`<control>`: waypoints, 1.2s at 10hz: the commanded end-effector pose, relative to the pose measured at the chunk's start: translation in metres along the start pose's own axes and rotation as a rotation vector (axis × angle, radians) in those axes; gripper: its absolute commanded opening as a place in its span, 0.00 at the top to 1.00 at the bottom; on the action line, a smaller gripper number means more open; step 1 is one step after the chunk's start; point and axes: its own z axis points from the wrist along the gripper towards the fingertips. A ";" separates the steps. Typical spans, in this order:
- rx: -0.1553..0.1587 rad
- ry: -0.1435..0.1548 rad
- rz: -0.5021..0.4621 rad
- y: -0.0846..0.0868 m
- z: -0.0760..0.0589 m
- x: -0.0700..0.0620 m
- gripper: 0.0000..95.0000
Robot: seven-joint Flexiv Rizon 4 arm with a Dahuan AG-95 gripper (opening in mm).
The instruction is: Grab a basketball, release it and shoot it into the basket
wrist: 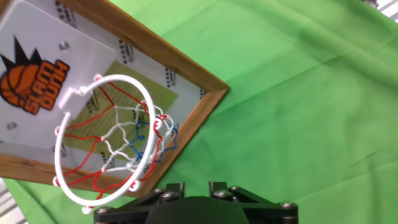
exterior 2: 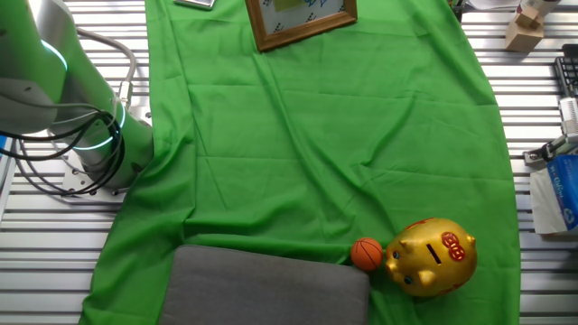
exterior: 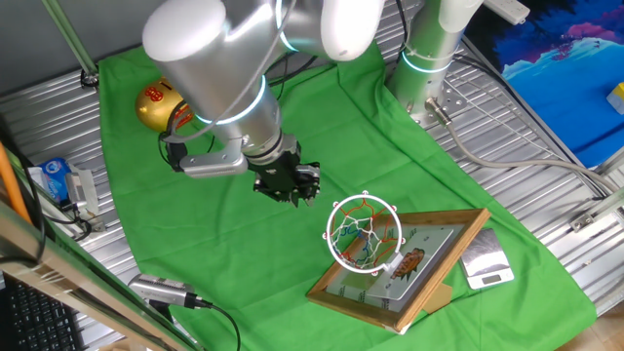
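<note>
pincer (exterior: pixel 292 185) hovering over green cloth (exterior 2: pixel 316 135), jaw state cannot tell | basketball (exterior 2: pixel 367 255) on cloth touching gold piggy bank (exterior 2: pixel 432 256) | basket (exterior: pixel 364 234) well apart, beside pincer

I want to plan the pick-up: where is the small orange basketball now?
In the other fixed view, the small orange basketball lies on the green cloth near the bottom edge, against the left side of the gold piggy bank.
</note>
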 end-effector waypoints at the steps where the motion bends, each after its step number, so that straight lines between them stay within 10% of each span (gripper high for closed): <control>1: 0.004 0.005 0.001 0.000 0.001 0.001 1.00; 12: 0.062 0.019 0.254 0.009 0.005 -0.005 1.00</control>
